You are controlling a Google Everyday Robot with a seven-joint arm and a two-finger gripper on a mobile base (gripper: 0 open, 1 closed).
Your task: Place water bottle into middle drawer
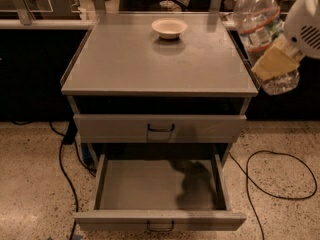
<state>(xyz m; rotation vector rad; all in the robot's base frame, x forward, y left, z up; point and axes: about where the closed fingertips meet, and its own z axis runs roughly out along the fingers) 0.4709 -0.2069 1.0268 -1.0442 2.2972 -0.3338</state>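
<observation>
The water bottle [259,31] is clear with a white cap and a red-and-white label band. It hangs tilted in the air at the upper right, beside the cabinet's right edge. My gripper [276,64] is shut on the water bottle, its yellowish fingers [274,63] clamped across the bottle's lower body below the white arm housing [304,26]. The middle drawer [160,186] is pulled out wide at the bottom of the cabinet, grey inside, with a dark handle [160,227] on its front. The bottle is well above and to the right of it.
A white bowl [169,27] sits at the back of the grey cabinet top [125,64]. The upper drawer [160,129] is closed. Black cables [280,176] lie on the speckled floor at both sides. A counter with clutter runs behind.
</observation>
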